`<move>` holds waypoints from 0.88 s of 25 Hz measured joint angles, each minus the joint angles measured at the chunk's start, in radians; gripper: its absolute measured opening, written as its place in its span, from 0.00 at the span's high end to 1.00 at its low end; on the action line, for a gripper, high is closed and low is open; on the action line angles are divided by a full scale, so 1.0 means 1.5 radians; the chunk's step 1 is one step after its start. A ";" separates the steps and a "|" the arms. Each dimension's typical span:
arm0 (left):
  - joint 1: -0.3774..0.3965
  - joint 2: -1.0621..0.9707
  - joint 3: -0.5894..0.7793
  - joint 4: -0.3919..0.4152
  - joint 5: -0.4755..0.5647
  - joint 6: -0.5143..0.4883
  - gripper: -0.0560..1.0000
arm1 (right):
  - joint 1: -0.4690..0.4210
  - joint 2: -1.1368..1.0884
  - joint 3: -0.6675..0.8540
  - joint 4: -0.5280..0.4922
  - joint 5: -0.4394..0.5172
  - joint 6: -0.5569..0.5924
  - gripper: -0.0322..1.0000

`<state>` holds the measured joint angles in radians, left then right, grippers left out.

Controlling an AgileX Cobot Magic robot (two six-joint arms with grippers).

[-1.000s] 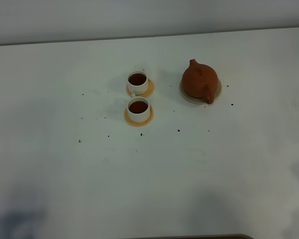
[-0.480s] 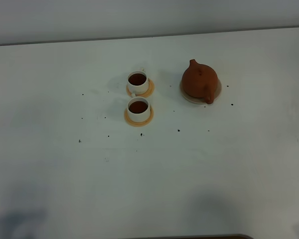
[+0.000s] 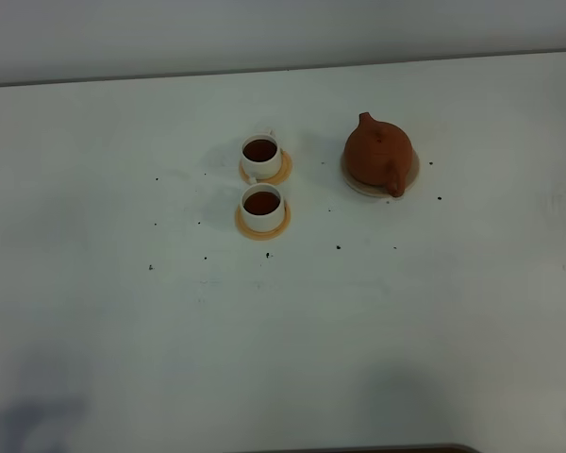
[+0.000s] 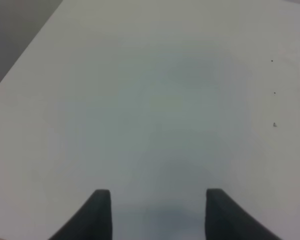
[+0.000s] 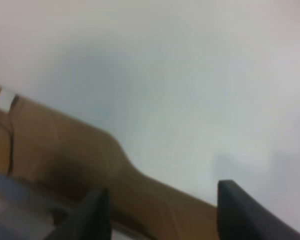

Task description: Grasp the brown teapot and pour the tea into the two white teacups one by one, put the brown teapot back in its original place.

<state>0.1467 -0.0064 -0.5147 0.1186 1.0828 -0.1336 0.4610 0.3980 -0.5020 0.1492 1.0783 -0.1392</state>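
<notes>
The brown teapot (image 3: 378,155) sits upright on its pale beige saucer (image 3: 409,177) at the back right of the white table. Two white teacups stand left of it, each on an orange coaster: the far cup (image 3: 261,156) and the near cup (image 3: 263,208). Both hold dark tea. Neither gripper shows in the exterior high view. My left gripper (image 4: 157,212) is open and empty over bare table. My right gripper (image 5: 162,210) is open and empty above the table's edge.
Small dark specks (image 3: 338,247) lie scattered on the white table (image 3: 283,330) around the cups and teapot. The right wrist view shows a brown surface (image 5: 75,150) beyond the table's edge. A grey wall (image 3: 283,38) runs along the back.
The teapot and cups have not moved. Faint shadows at the right edge of the table have shrunk.
</notes>
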 joint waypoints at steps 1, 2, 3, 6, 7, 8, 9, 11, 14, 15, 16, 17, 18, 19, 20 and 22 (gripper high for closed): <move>0.000 0.000 0.000 0.000 0.000 0.000 0.54 | -0.025 -0.007 0.000 0.000 0.000 0.000 0.53; 0.000 0.000 0.000 0.000 0.000 0.000 0.54 | -0.057 -0.013 0.000 0.001 0.000 0.000 0.53; 0.000 0.000 0.000 0.000 0.000 0.000 0.54 | -0.090 -0.020 0.001 0.001 0.000 0.000 0.53; 0.000 0.000 0.000 0.000 0.000 0.000 0.54 | -0.178 -0.040 0.001 0.002 -0.001 0.001 0.53; 0.000 0.000 0.000 0.000 0.000 0.000 0.54 | -0.205 -0.045 0.001 0.002 -0.001 0.002 0.53; 0.000 0.000 0.000 0.000 0.000 0.000 0.54 | -0.225 -0.049 0.001 0.005 -0.001 0.002 0.53; 0.000 0.000 0.000 0.000 0.000 0.000 0.54 | -0.245 -0.053 0.001 0.010 -0.001 0.002 0.53; 0.000 0.000 0.000 0.000 0.000 0.000 0.54 | -0.273 -0.063 0.001 0.019 -0.001 0.002 0.53; 0.000 0.000 0.000 0.000 0.000 0.000 0.54 | -0.288 -0.086 0.001 0.017 -0.001 -0.006 0.53; 0.000 0.000 0.000 0.000 0.000 0.000 0.54 | -0.289 -0.096 0.001 0.015 0.000 -0.009 0.53; 0.000 0.000 0.000 0.000 0.000 0.000 0.54 | -0.289 -0.104 0.001 0.014 0.000 -0.011 0.53; 0.000 0.000 0.000 0.000 0.000 0.000 0.54 | -0.289 -0.114 0.001 0.012 0.000 -0.013 0.53; 0.000 0.000 0.000 0.000 0.000 0.000 0.54 | -0.290 -0.125 0.001 0.012 0.000 -0.013 0.53; 0.000 0.000 0.000 0.000 0.000 0.000 0.54 | -0.290 -0.136 0.001 0.011 0.001 -0.013 0.53; 0.000 0.000 0.000 0.000 0.000 0.000 0.54 | -0.291 -0.146 0.001 0.009 0.001 -0.014 0.53; 0.000 0.000 0.000 0.000 0.000 0.000 0.54 | -0.291 -0.171 0.001 0.006 0.001 -0.014 0.53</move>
<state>0.1467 -0.0064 -0.5147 0.1186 1.0828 -0.1336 0.0252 0.1422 -0.5009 0.1582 1.0795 -0.1604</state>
